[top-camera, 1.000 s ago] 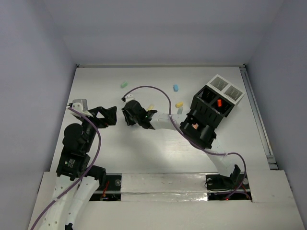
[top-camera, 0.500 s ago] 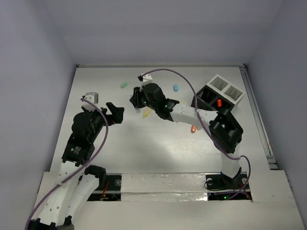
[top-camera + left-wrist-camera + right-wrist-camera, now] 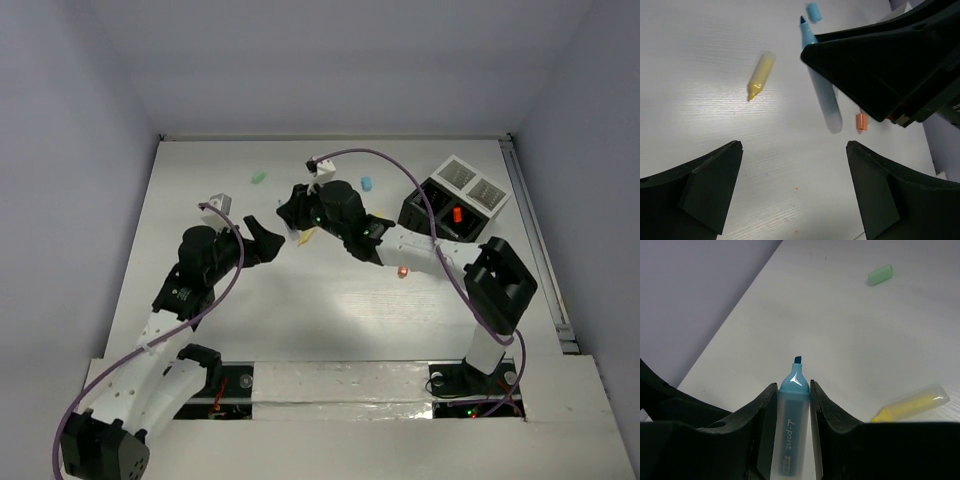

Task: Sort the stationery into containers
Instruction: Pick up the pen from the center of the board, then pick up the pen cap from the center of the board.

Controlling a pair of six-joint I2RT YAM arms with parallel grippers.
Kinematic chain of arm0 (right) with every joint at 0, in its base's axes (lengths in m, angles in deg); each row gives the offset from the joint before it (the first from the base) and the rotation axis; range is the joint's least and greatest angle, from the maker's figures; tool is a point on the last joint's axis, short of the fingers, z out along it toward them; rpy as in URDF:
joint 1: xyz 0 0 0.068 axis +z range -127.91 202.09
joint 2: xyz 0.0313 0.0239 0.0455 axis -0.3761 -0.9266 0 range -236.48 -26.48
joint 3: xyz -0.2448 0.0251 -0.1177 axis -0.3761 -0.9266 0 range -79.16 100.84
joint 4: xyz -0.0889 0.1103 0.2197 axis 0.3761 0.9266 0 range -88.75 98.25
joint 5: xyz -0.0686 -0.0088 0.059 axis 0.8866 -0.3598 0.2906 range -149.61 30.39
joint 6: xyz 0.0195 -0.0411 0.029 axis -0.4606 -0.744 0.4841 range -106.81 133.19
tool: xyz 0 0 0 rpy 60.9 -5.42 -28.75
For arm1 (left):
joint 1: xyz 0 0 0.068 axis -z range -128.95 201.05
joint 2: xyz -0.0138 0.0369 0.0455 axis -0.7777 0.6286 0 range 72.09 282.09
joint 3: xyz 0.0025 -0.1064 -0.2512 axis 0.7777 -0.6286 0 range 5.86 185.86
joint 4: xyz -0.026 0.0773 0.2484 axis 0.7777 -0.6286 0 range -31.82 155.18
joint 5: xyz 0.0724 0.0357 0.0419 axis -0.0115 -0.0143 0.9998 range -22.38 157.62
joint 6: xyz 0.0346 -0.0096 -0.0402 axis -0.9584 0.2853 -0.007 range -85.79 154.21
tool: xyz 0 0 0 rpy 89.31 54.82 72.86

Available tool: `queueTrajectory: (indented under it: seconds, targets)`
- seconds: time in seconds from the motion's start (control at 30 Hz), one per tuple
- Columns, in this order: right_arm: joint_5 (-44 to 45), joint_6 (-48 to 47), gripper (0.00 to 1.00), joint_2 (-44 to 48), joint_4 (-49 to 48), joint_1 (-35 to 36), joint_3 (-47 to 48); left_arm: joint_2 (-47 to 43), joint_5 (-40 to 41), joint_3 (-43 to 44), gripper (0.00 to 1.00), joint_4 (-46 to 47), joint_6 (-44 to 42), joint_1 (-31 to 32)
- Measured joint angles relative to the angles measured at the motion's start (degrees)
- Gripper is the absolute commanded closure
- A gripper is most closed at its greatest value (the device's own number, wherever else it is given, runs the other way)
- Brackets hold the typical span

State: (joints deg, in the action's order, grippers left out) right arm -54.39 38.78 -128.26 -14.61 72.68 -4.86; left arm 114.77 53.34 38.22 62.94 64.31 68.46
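Item: pale blue uncapped highlighter pen (image 3: 792,440), clamped in my right hand (image 3: 791,386) over the white tabletop (image 3: 330,320).
My left hand (image 3: 794,145) gapes wide, bare surface beneath; only overhead shows the black divided box (image 3: 418,210), far right.

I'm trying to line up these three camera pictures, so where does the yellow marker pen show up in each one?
Top external: the yellow marker pen lies near the middle, just below the right claw.
Left wrist: upper left of centre, left of the blue highlighter.
Right wrist: at the lower right edge.
Shared landmark: the right claw gripping the blue highlighter, beside the pen.
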Motion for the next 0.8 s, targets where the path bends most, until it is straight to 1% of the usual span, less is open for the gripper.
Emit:
queueTrajectory:
  seconds: [0.1, 0.17, 0.23, 0.3, 0.43, 0.47, 0.57, 0.67, 0.77, 0.8]
  targets:
    - [-1.0, 0.4, 0.77, 0.9, -1.4, 0.0, -1.9, 1.5, 0.8, 0.0, 0.18, 3.1, 1.3, 3.3]
    - [-1.6, 0.9, 0.77, 1.3, -2.2, 0.0, -2.7, 3.8, 2.8, 0.0, 0.18, 4.8, 2.1, 7.2]
    - [-2.1, 1.3, 0.77, 1.7, -2.8, 0.0, -3.3, 6.3, 4.5, 0.0, 0.19, 6.3, 2.7, 11.0]
    - [-2.4, 1.6, 0.77, 2.1, -3.7, 0.0, -4.1, 8.1, 5.9, 0.0, 0.22, 7.1, 3.3, 13.5]
    - [-2.7, 1.8, 0.77, 3.3, -4.5, 0.0, -6.1, 9.7, 9.1, 0.0, 0.28, 8.9, 3.9, 14.1]
    - [-2.7, 1.9, 0.77, 3.5, -4.9, 0.0, -6.4, 9.7, 9.7, 0.0, 0.33, 9.3, 4.0, 14.3]
    - [-2.6, 2.0, 0.77, 3.8, -5.8, 0.0, -6.7, 9.6, 11.4, 0.0, 0.39, 11.4, 4.5, 14.4]
    - [-2.6, 2.5, 0.77, 3.9, -6.8, -0.2, -6.8, 9.7, 12.0, 0.0, 0.43, 12.9, 4.8, 14.5]
    - [-2.6, 3.0, 0.77, 3.9, -7.8, -0.4, -6.9, 10.1, 12.5, 0.0, 0.43, 14.3, 4.9, 14.5]
    - [-2.7, 3.1, 0.77, 3.9, -8.0, -0.4, -6.9, 10.5, 12.7, 0.0, 0.49, 14.7, 4.9, 14.5]
